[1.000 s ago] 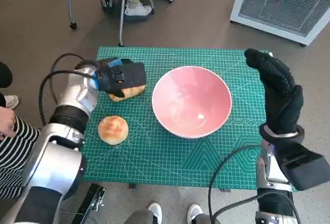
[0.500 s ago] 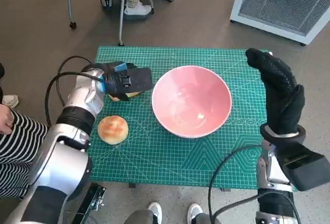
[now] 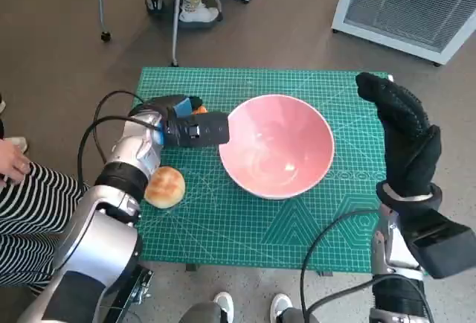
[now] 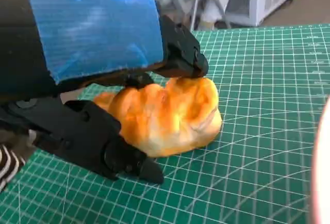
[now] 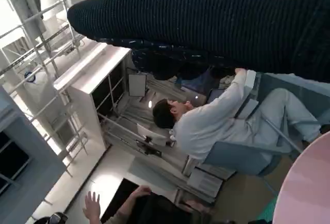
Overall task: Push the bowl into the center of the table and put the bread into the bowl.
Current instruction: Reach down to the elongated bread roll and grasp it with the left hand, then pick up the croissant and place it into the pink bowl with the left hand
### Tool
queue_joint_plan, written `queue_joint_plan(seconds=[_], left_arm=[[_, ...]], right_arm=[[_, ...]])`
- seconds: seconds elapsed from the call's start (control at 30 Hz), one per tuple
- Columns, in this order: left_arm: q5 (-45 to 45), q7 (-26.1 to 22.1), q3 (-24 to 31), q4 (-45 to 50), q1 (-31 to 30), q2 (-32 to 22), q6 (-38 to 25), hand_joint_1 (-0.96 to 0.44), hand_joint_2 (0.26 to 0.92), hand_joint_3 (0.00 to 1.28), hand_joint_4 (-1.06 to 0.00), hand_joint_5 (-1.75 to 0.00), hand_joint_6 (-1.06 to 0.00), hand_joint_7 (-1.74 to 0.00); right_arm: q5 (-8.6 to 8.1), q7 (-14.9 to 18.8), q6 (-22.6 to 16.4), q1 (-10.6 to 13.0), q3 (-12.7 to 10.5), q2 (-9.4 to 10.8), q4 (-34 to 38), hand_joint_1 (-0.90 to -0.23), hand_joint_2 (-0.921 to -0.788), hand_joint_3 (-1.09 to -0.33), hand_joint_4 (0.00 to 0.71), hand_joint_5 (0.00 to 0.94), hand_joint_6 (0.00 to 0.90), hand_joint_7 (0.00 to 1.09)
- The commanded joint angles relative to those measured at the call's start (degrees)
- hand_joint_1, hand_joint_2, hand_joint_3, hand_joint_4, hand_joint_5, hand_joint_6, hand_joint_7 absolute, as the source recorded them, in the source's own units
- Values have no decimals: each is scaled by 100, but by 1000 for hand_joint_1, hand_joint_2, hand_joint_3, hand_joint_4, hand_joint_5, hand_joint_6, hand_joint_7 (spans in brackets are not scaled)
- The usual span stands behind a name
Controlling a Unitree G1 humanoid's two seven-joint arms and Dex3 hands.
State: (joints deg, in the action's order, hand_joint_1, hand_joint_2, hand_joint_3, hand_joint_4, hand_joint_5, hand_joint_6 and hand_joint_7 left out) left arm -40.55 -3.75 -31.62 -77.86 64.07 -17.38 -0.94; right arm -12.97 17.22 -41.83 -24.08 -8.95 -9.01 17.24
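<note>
Fingers of the left hand grasp the bread loaf beside the pink bowl, while the right hand, fingers spread and released, hovers beyond the bowl.

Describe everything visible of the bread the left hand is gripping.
The golden-orange, lumpy bread loaf has a glossy crust, paler at its underside. It rests on the green gridded cutting mat, left of the pink bowl. The black left hand holds it, fingers over its top, another part beneath. The head view mostly hides it.
</note>
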Motion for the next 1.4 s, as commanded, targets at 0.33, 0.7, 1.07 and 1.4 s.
queue_joint_plan(seconds=[0.33,0.7,1.07,1.4], left_arm=[[-152,408,-119,-124,-297,27,25,-4,919,57,-694,-1241,-646,-1064],[-141,655,-81,-139,-365,24,-31,-1,917,46,-753,-1170,-625,-1096],[-48,761,32,-66,-188,-79,148,0,914,29,-766,-1131,-658,-1088],[328,1008,508,286,247,-299,712,1,910,17,-773,-1153,-702,-1010]], right_arm=[[-109,35,223,235,-56,-80,-196,-713,-921,-748,125,0,76,367],[-141,39,340,287,-61,-62,-319,-699,-921,-747,123,0,73,387],[-136,21,435,340,-43,-32,-451,-692,-921,-745,123,1,69,402],[-83,-3,466,380,-47,-31,-531,-694,-921,-744,123,0,64,412]])
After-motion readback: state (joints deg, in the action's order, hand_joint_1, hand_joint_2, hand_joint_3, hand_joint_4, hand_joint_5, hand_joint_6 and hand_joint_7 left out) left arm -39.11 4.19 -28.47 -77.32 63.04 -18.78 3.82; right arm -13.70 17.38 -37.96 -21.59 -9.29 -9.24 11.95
